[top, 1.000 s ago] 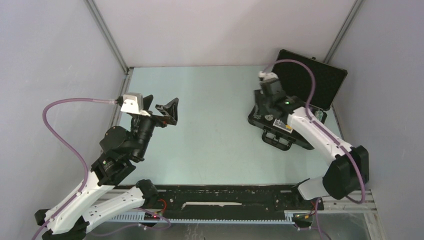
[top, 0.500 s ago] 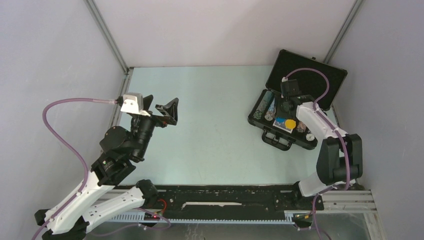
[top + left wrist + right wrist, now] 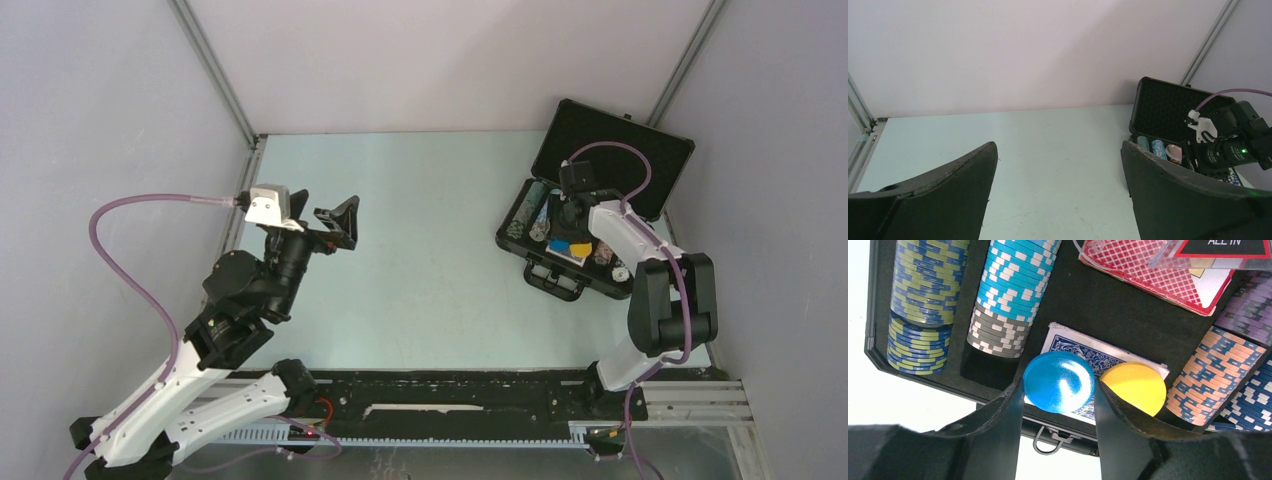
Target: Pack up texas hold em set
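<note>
Over at the far right corner of the surface [image 3: 420, 230] sits the black briefcase [image 3: 655, 165], its foam-lined lid thrown back towards the wall. The right pincer [image 3: 1058, 385] is down over the open tray, its two fingers clenched on either edge of a shiny blue disc [image 3: 1058, 375]. That disc hangs just over the blue card deck [image 3: 1070, 346] near the case's front edge; whether it touches the deck I cannot tell. A yellow disc [image 3: 1133, 387] lies on the same deck, just beside the blue one.

Rows of striped chips fill the slots around them: a green-and-blue row [image 3: 923, 285] at the outer edge, a light blue row [image 3: 1015, 275] with grey chips [image 3: 998, 332] at its end, and orange [image 3: 1213, 375] and purple [image 3: 1248, 310] rows on the other side. The red card deck [image 3: 1143, 270] lies further back, with the red triangle [image 3: 1228, 246] marked ALL IN on top of it.

Well apart, on the left side, the left pincer [image 3: 1059, 147] hovers above the surface, spread wide with nothing between its fingers.
</note>
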Motion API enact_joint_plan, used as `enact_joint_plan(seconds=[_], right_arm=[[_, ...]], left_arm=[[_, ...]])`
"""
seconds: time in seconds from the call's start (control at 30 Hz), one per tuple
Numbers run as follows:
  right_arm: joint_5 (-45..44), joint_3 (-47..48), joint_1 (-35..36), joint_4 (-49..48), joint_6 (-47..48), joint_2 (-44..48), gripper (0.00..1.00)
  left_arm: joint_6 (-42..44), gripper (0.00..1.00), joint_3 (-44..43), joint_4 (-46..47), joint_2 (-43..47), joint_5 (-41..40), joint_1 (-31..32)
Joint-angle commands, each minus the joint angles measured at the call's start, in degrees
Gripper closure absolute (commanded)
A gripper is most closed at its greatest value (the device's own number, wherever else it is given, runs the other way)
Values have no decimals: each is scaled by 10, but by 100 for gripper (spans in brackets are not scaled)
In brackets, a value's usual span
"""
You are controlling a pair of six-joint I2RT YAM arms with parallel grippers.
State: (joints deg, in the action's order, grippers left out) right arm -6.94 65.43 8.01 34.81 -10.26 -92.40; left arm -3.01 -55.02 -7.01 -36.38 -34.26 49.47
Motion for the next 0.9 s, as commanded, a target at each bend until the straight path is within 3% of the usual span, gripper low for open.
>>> enact_joint_plan(seconds=[0.0, 0.13, 0.3, 0.5, 0.7, 0.87], right_arm=[[-7, 21, 0, -10, 7, -1, 47], [-11, 21, 1, -12, 9, 5, 41], [-23, 44, 13, 17, 6, 25, 26], [-11, 69, 15, 60, -7, 106, 14], [51, 65, -70, 53, -37, 186, 6], [102, 65, -168, -15, -104, 220, 0]], left_arm=[[-1, 1, 9, 9, -2, -1, -5], [-1, 1, 8, 9, -2, 1, -5], [-2, 1, 9, 9, -3, 2, -5], [3, 1, 15, 13, -18, -6, -5], [2, 2, 27, 25, -34, -6, -5], [-8, 2, 25, 24, -46, 14, -4]])
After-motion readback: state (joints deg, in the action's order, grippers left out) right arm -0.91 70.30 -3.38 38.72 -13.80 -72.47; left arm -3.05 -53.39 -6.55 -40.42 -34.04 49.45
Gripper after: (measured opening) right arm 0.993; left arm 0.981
